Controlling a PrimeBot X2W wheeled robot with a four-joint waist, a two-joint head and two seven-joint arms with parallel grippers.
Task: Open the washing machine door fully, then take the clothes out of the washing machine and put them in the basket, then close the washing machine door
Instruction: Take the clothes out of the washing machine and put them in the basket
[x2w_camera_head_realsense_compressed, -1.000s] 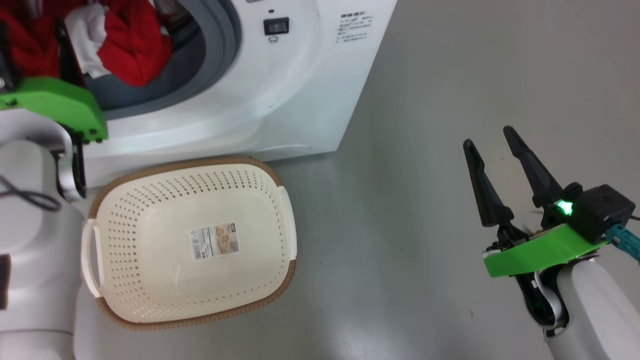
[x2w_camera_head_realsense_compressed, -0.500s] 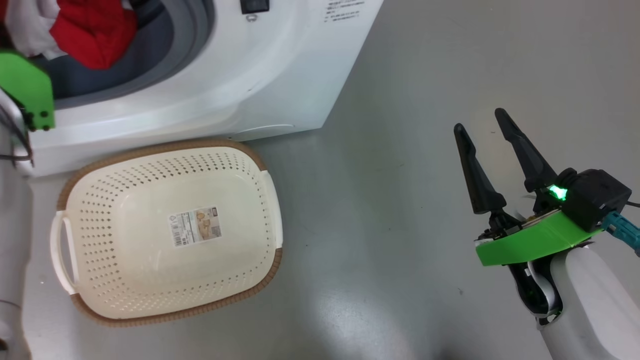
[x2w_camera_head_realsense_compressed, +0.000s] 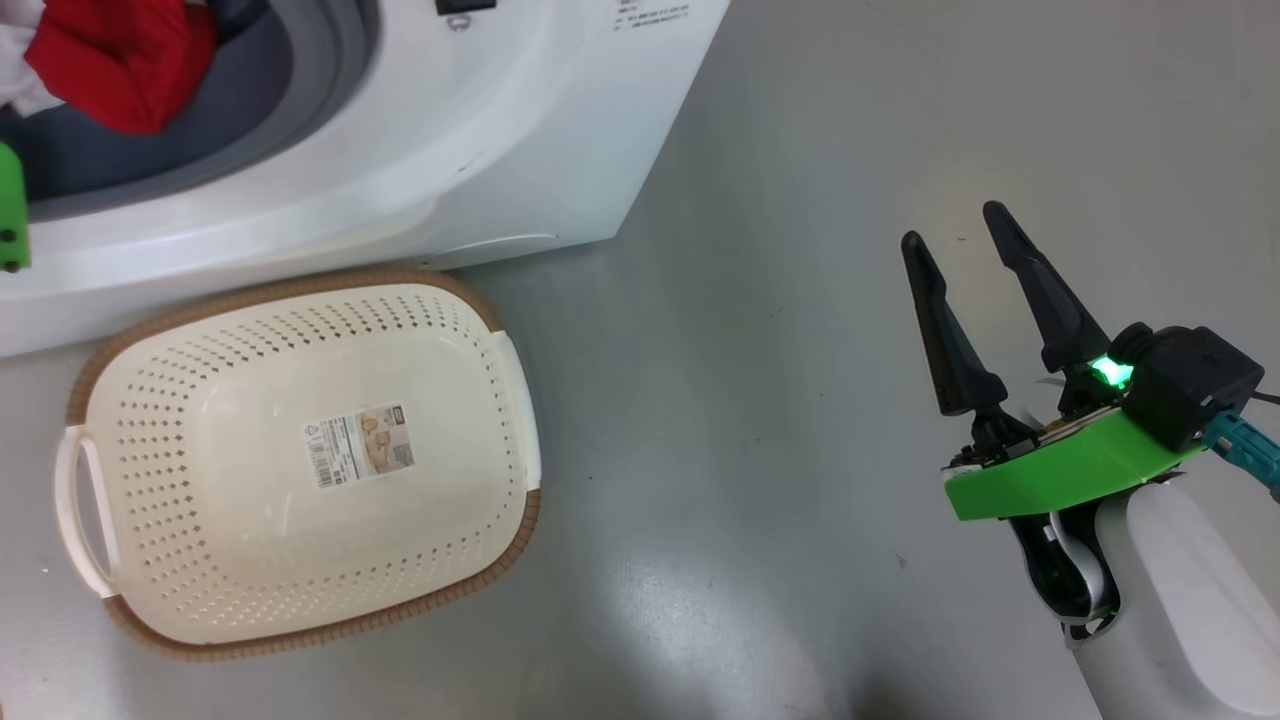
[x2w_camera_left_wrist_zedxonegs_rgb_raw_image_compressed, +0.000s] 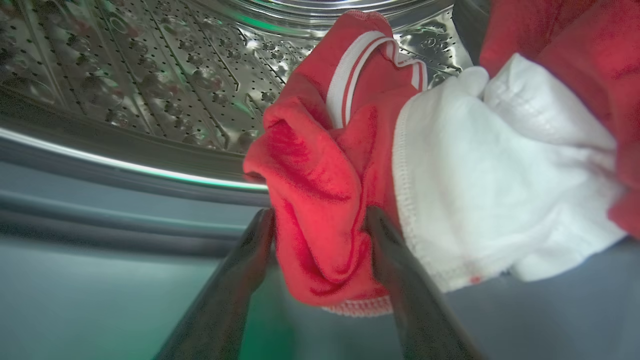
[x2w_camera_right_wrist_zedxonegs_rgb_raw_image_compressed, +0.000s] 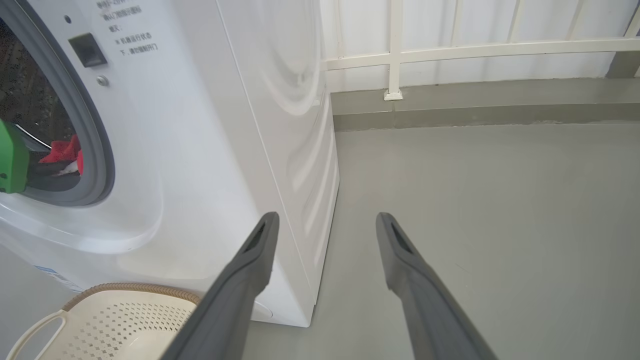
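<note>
The washing machine (x2w_camera_head_realsense_compressed: 500, 130) stands open, and the washing machine door is out of view. Red and white clothes (x2w_camera_head_realsense_compressed: 120, 60) lie at the drum's mouth, inside the grey rubber ring (x2w_camera_head_realsense_compressed: 330, 60). In the left wrist view my left gripper (x2w_camera_left_wrist_zedxonegs_rgb_raw_image_compressed: 320, 215) is open inside the steel drum (x2w_camera_left_wrist_zedxonegs_rgb_raw_image_compressed: 150, 75), its two fingers standing either side of a red fold of the clothes (x2w_camera_left_wrist_zedxonegs_rgb_raw_image_compressed: 320, 150). The cream basket (x2w_camera_head_realsense_compressed: 290, 285) sits empty on the floor in front of the machine. My right gripper (x2w_camera_head_realsense_compressed: 950, 225) hangs open over bare floor, far right of the basket, holding nothing.
The green cover of my left wrist (x2w_camera_head_realsense_compressed: 10, 220) shows at the machine's opening. The right wrist view has the machine's side panel (x2w_camera_right_wrist_zedxonegs_rgb_raw_image_compressed: 280, 125), the basket (x2w_camera_right_wrist_zedxonegs_rgb_raw_image_compressed: 125, 320) below it, grey floor and a white railing (x2w_camera_right_wrist_zedxonegs_rgb_raw_image_compressed: 395, 50) along the far wall.
The head camera has swung, so machine and basket sit further left and higher. My left wrist has slid almost out of the head view's left edge. Both grippers have stayed open.
</note>
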